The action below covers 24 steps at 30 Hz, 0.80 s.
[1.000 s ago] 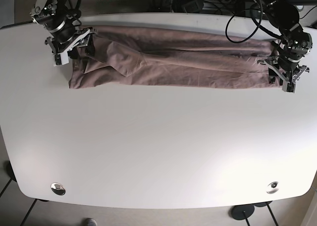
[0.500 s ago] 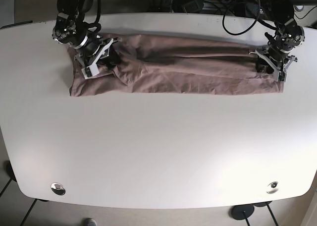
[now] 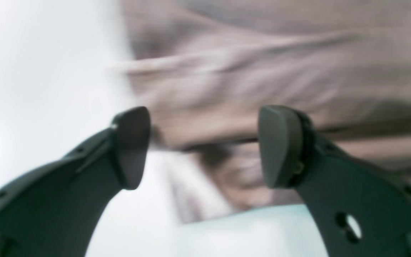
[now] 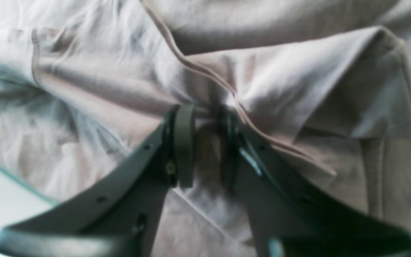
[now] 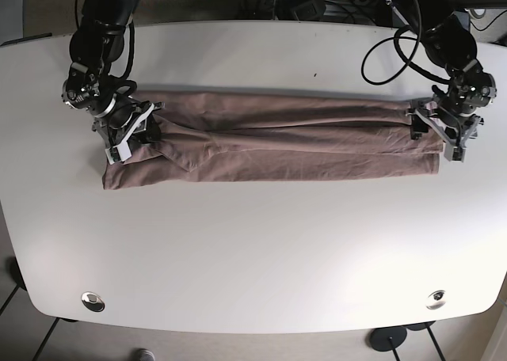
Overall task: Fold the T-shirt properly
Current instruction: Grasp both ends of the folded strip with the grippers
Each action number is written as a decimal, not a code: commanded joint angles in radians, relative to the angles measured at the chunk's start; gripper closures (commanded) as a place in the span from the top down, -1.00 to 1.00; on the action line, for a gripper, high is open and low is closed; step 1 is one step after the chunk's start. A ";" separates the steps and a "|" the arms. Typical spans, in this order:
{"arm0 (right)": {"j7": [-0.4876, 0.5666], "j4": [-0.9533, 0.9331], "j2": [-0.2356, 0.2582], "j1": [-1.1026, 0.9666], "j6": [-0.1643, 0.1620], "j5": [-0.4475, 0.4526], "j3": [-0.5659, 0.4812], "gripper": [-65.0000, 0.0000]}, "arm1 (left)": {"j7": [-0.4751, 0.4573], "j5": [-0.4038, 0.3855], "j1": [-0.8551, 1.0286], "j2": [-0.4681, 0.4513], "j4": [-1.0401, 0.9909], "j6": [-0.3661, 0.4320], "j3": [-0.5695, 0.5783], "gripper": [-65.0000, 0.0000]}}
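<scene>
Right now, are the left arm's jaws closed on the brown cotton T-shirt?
No, the left gripper is wide open above the brown cotton T-shirt.

White table is carrying one item: a brown T-shirt, folded into a long band. It is lying flat across the rear half, running parallel to the far edge and stopping well short of the left edge and the right edge. Two round metal fittings are sitting near the front corners.
</scene>
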 commanded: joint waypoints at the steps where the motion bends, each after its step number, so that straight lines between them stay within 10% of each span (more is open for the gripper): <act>1: -0.010 0.014 -0.004 0.004 -0.008 -0.022 0.002 -0.65 | 0.022 -0.113 -0.020 -0.032 0.022 0.005 -0.040 0.44; 6: -0.010 0.012 -0.007 0.003 -0.008 -0.019 0.002 -0.65 | 0.039 -0.283 -0.020 -0.112 -0.113 0.005 -0.070 0.44; 17: -0.010 0.012 -0.008 0.003 -0.008 -0.015 0.004 -0.65 | -0.007 -0.284 -0.060 -0.109 -0.412 0.005 -0.035 0.39; 21: -0.010 0.010 -0.008 0.003 -0.008 -0.015 0.005 -0.66 | -0.024 -0.283 -0.070 -0.106 -0.447 0.005 0.025 -1.00; 24: -0.010 0.010 -0.010 0.003 -0.008 -0.015 0.004 -0.66 | -0.023 -0.291 -0.066 -0.103 -0.365 0.005 0.019 -1.00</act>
